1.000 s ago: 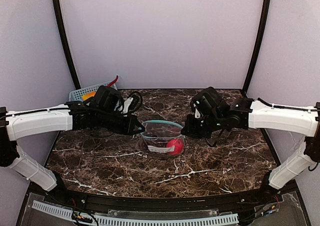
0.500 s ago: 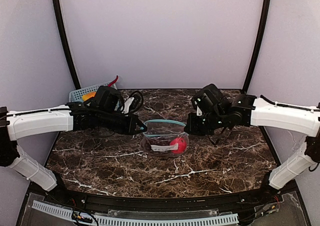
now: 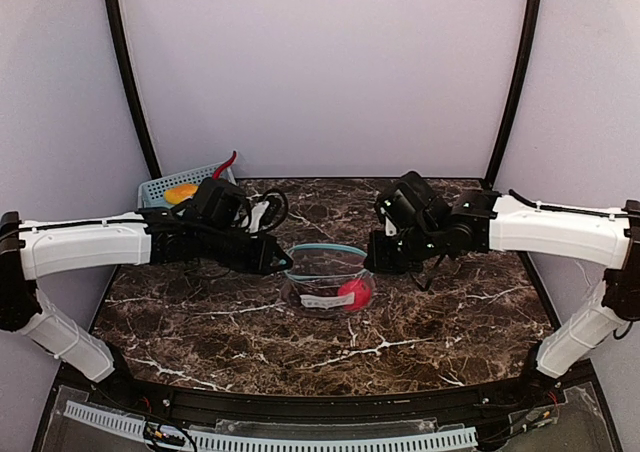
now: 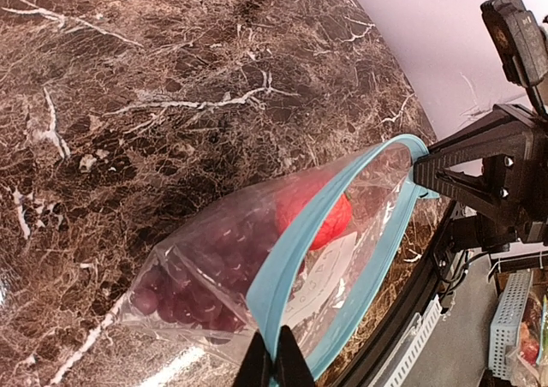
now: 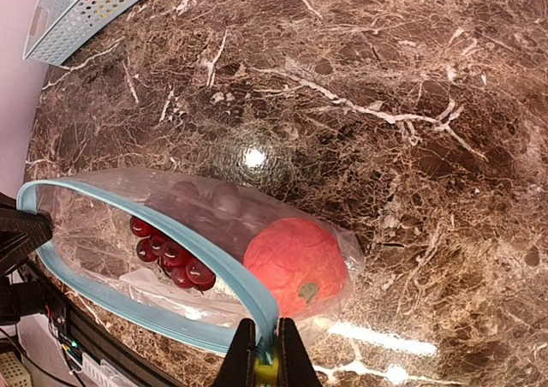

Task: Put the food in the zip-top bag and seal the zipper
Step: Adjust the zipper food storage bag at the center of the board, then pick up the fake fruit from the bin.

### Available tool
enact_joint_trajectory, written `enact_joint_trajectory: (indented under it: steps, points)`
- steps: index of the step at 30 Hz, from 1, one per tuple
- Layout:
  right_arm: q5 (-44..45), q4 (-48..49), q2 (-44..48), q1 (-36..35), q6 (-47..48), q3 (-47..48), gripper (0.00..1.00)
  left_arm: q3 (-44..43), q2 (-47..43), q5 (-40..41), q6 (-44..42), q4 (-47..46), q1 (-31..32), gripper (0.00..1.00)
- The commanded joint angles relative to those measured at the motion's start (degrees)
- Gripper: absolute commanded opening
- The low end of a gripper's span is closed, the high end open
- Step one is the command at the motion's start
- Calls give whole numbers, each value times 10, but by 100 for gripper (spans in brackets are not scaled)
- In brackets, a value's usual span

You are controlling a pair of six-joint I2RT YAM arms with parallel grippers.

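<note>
While left pincer (image 4: 273, 360) and right pincer (image 5: 261, 346) each clamp zipper (image 4: 267, 297) end, bag (image 5: 214, 199) gapes: grapes (image 5: 171, 254), red fruit (image 5: 295, 263) inside; sealing pending.

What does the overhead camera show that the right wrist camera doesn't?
Only the overhead view shows the left arm and right arm whole, and the lilac walls. Only the right wrist view shows the purple grape bunch inside the zip-top bag. Both show the left gripper and right gripper pinching opposite ends of the open zipper, the red fruit, the blue basket and the marble table.
</note>
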State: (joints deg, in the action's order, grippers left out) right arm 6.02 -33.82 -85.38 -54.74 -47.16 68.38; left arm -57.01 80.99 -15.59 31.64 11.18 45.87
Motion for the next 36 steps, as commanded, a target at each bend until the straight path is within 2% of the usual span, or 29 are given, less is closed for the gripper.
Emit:
enact_joint_trajectory:
  steps: [1,2,6,7,11,13,17,23,29,36]
  points:
    - [3,-5,6,2,13,14,2,-14,-26,7,-11,29,-3,8]
    - [0,-3,5,2,13,14,2,-14,-28,8,-11,32,-3,16]
    - [-8,0,4,2,17,18,2,-20,-46,17,-17,50,-3,38]
    - [-11,2,4,2,19,19,2,-23,-54,18,-21,62,-4,47]
    - [-19,9,4,2,26,24,2,-56,-81,40,-40,116,-5,71]
    - [-23,11,2,2,28,27,2,-74,-94,49,-52,146,-10,79]
    - [-29,12,-2,2,33,30,2,-116,-109,54,-81,210,-36,87]
    - [-31,12,-6,2,41,35,2,-171,-89,26,-129,265,-135,90]
    - [-41,16,-18,3,51,45,2,-236,0,7,-171,252,-220,88]
    - [-58,36,-28,2,54,45,2,-350,166,20,-208,217,-316,69]
